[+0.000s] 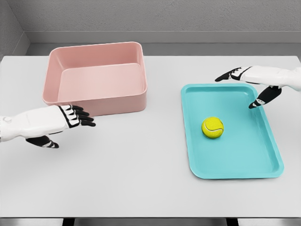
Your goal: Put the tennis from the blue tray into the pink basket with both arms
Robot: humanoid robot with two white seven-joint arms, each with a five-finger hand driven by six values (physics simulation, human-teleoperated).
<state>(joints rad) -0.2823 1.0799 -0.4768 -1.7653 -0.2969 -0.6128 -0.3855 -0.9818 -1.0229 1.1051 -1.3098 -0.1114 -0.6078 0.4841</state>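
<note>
The right hand [251, 87] comes in from the right edge and hangs over the far right part of the blue tray [268, 155]. Its fingers are spread and relaxed: the dark fingers [228, 75] point to the left above the tray's far rim, and the thumb points down toward the tray floor. It holds nothing, and it is well apart from the tennis ball [212, 127].

The left hand [63, 120] comes in from the left edge, low over the table [131, 179], just beside the near left corner of the pink basket [96, 77]. Its fingers are stretched out to the right, side by side, with the thumb lower and apart. It also grasps nothing; whether the fingertips touch the basket wall I cannot tell.

Both hands have white smooth shells on the back and black joints with pale bands on the fingers.

The tennis ball is round, yellow-green, with a fuzzy look and a pale curved seam. It lies inside the blue tray, a little left of the tray's middle, touching only the floor.

The tray is a flat turquoise rectangle with rounded corners and a low raised rim, smooth like plastic. The basket is a deep pink box with rounded corners, plain thick walls and an open top. The table is matte light grey.
</note>
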